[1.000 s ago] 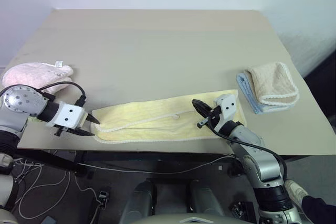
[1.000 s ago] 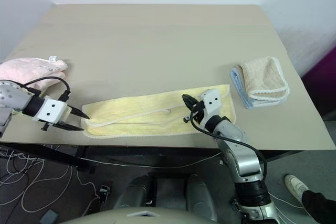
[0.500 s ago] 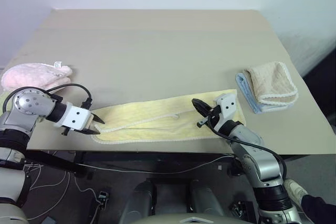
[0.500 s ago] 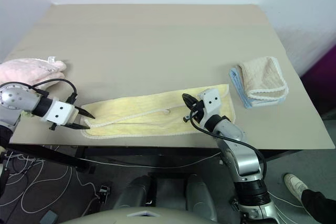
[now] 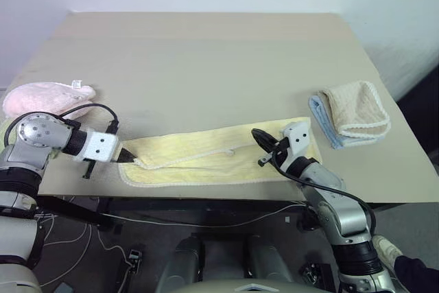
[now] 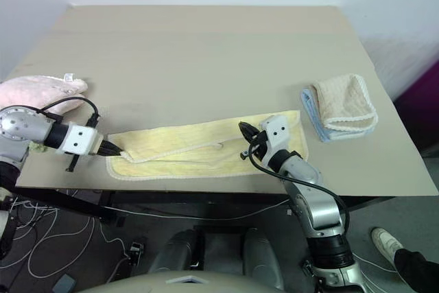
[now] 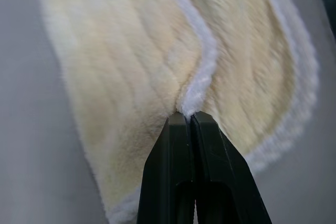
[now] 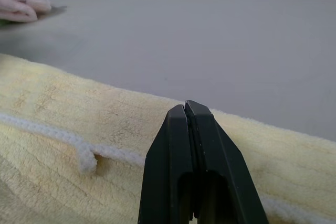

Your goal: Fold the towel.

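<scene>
The pale yellow towel (image 5: 206,159) lies in a long strip, folded lengthwise, near the table's front edge. Its white hem (image 7: 202,72) curves along the top layer. At the strip's left end my left gripper (image 5: 127,156) is shut on the towel, and the left wrist view shows the hem pinched at the fingertips (image 7: 188,116). My right gripper (image 5: 258,138) hovers over the right part of the towel, shut, with nothing between its fingers (image 8: 185,109).
A fluffy pink towel (image 5: 44,97) sits at the table's left edge, just behind my left arm. A folded beige towel (image 5: 357,108) lies on a blue cloth (image 5: 317,111) at the right. The wide tabletop (image 5: 206,60) stretches behind the yellow strip.
My left gripper slid right onto the towel's left end and closed on the hem, rumpling that corner slightly. The right arm stayed still.
</scene>
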Tool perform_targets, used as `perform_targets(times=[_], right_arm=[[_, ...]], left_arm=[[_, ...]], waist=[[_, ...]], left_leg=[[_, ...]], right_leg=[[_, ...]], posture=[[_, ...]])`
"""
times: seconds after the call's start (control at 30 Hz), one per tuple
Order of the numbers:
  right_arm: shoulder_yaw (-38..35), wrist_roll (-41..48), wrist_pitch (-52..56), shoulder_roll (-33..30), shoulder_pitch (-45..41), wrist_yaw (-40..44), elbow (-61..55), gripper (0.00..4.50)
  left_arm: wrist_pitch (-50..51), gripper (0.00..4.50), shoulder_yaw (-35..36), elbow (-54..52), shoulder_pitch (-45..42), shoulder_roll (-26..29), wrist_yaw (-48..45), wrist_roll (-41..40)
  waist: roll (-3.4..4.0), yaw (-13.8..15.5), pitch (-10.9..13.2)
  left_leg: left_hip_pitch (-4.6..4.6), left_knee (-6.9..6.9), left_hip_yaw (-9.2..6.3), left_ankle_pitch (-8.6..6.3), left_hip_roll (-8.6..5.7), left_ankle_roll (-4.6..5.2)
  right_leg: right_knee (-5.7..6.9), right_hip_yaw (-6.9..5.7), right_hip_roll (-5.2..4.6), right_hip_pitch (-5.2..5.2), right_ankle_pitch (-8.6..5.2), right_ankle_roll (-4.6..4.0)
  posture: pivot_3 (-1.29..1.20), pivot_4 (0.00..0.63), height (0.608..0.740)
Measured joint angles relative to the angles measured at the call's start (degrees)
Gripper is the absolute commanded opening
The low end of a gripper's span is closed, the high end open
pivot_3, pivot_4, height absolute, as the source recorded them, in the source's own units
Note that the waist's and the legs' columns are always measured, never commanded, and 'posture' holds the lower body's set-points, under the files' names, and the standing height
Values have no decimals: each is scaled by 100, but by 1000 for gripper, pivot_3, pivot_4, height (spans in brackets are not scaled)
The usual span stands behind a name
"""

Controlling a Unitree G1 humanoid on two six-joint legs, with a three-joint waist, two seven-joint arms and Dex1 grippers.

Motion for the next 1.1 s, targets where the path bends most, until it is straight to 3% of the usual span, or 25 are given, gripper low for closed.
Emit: perform_targets(times=[0.17,0.37,0.47,0.6,0.73,1.1], right_arm=[[45,-799,-327,-1011,-129,194,104,0],[51,-1862,-1262,-2582,-378,677,715,0],[29,-2116,-1847,-3116,-540,985,1249,561],[73,-2461,-2793,-3731,-782,1338,1976,1855],[181,-2893,-3649,-3933,-993,1334,2680,3080],[518,-3829,-4699,-3634,-1643,637,3285,3080]], left_arm=[[1072,18,538,-104,-281,7,447,-229],[978,18,763,-84,-157,18,849,-130],[941,0,768,-106,-44,-4,958,-75],[861,0,804,-299,72,-92,1117,-74],[865,0,816,-456,188,-148,1240,-75],[889,0,871,-753,406,-284,1428,-80]], waist=[[0,-2,0],[1,-4,1],[0,-1,1],[0,3,1],[1,0,1],[1,-1,1]], left_leg=[[0,3,2,0,-2,0],[1,2,8,0,-1,0],[1,2,6,0,0,0],[1,5,9,0,0,0],[1,4,9,0,1,0],[1,4,12,0,1,0]], right_leg=[[2,0,1,-2,0,1],[1,3,1,-2,-1,1],[1,2,2,-1,-1,1],[0,3,-2,1,0,1],[0,4,-1,-1,0,1],[2,8,-1,-3,0,1]], posture=[[0,150,740],[0,150,740],[0,150,740],[0,150,740],[0,150,740],[0,150,740]])
